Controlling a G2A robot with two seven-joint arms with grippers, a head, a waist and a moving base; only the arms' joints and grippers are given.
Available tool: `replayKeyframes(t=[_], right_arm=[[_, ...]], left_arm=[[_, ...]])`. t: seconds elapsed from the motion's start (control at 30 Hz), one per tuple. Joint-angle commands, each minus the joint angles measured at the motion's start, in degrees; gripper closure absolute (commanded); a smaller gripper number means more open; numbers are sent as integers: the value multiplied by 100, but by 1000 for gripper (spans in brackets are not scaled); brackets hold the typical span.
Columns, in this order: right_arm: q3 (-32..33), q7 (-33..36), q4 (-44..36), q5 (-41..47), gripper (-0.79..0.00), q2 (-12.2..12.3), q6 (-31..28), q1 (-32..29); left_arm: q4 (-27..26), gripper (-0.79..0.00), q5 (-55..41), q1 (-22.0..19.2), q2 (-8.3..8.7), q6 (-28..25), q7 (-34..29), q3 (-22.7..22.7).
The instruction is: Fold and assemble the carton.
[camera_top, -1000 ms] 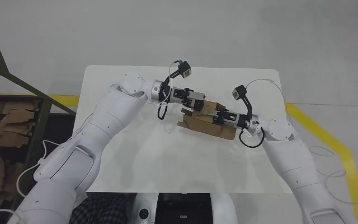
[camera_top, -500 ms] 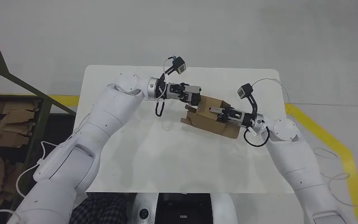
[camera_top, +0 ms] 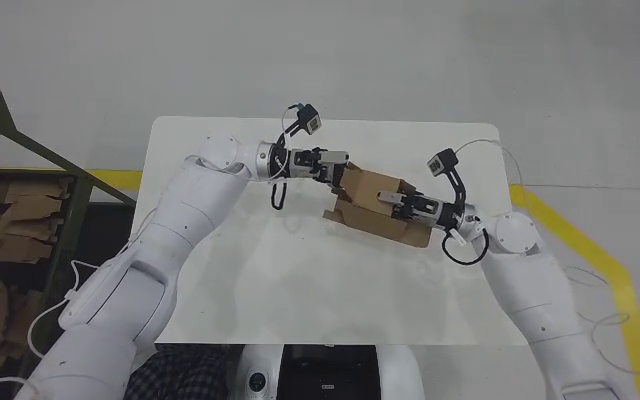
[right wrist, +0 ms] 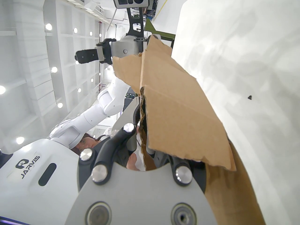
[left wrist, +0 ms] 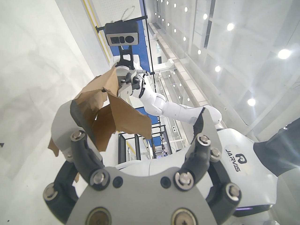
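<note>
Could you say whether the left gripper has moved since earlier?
Yes, the left gripper drew back along the carton toward the far edge of the table.

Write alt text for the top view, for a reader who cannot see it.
Two white robot arms meet at a partly folded brown cardboard carton on a white rectangular table. The right gripper clamps the carton's right end, while the open left gripper touches its far left corner.

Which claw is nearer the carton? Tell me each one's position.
Right. The right claw grips the carton; the left claw is open, one finger against it.
</note>
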Motion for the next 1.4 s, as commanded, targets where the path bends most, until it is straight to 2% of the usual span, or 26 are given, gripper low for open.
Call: replayKeyframes(t=[0.0,0.67,1.0,1.37], right_arm=[[-28,47,-56,4,0,0,-5,-34],[-325,159,-248,27,0,-43,68,-54],[-96,-123,-48,73,0,-16,32,-10],[57,-538,18,34,0,-6,24,-28]], left_arm=[[20,-785,46,-20,-10,-7,7,5],[-80,-785,98,-84,-107,72,-72,14],[37,-785,164,-27,-69,63,-63,-113],[-106,-785,197,104,-49,135,-135,-174]])
